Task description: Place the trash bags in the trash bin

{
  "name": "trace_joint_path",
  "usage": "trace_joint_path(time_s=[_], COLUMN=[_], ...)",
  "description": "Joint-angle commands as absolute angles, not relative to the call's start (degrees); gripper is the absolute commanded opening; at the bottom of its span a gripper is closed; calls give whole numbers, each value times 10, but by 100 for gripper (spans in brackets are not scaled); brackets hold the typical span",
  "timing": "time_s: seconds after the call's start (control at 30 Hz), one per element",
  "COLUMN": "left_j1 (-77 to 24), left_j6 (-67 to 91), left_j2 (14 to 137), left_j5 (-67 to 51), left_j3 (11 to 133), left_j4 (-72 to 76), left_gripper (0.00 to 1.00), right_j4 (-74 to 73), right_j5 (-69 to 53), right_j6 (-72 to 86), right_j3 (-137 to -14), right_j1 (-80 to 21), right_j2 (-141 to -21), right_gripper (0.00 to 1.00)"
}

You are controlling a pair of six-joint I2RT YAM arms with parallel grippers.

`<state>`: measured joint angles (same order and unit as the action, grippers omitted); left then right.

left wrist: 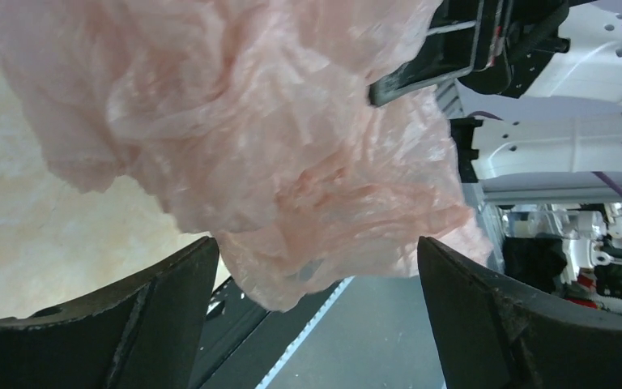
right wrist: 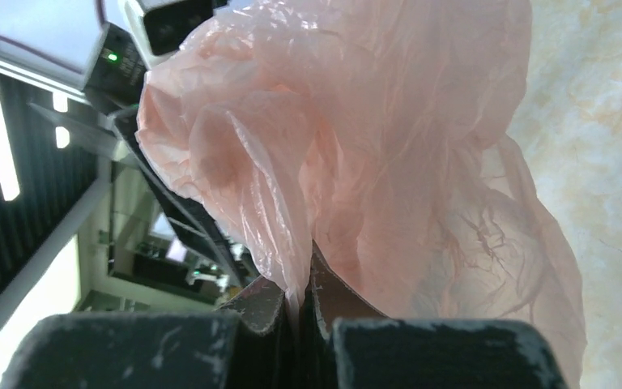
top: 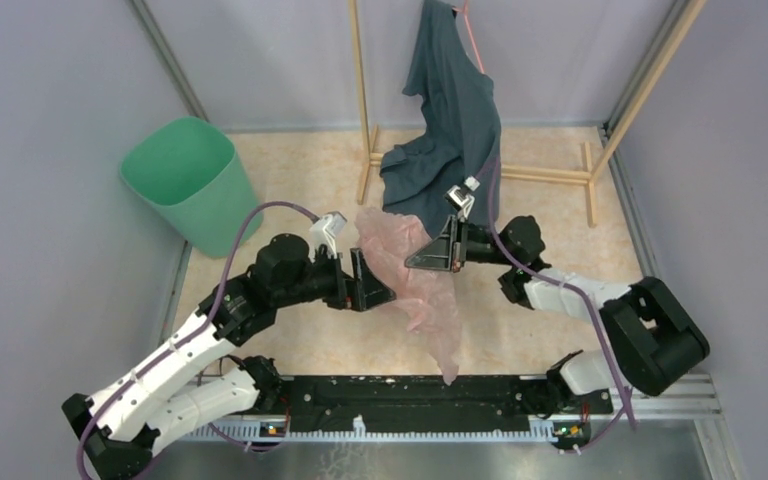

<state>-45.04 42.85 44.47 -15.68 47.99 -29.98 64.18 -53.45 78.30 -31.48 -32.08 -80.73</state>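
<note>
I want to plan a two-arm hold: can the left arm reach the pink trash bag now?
Probably yes. The left gripper is open, and the trash bag, pinched by the right gripper, hangs just ahead of it, with nothing visible between them.

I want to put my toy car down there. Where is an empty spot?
Bare tabletop lies between the green trash bin and the wooden rack, and in front, between the pink bag and the left arm. The middle is crowded: left claw, right claw, bag, teal garment.

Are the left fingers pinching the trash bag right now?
No. In the left wrist view the left fingers stand wide apart, with the trash bag hanging unpinched ahead.
</note>
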Motion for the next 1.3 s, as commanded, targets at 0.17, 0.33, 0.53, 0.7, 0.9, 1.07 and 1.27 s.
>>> trace_joint_path(time_s=[0.17, 0.33, 0.53, 0.7, 0.9, 1.07, 1.27], left_j1=[-451, -451, -451, -451, -451, -451, -451], left_j6=[413, 424, 446, 445, 433, 442, 510], left_j2=[549, 555, 556, 559, 530, 410, 303], left_j5=[-230, -272, -273, -223, -151, -11, 163], left_j3=[500, 484, 457, 462, 478, 486, 481], left_j4=[-231, -202, -151, -174, -220, -271, -337], left_gripper=[86, 74, 57, 32, 0, 0, 0], right_j4=[278, 245, 265, 262, 265, 240, 162], right_j5=[-413, -334, -333, -329, -303, -266, -243], right_j6=[543, 524, 533, 525, 523, 509, 421], right_j3=[-397, -402, -414, -409, -395, -385, -397], right_j1=[-315, -314, -314, -314, -313, -313, -315], right_j2=[-666, -630, -626, -605, -576, -553, -581], right_gripper=[0, 0, 0, 0, 0, 0, 0])
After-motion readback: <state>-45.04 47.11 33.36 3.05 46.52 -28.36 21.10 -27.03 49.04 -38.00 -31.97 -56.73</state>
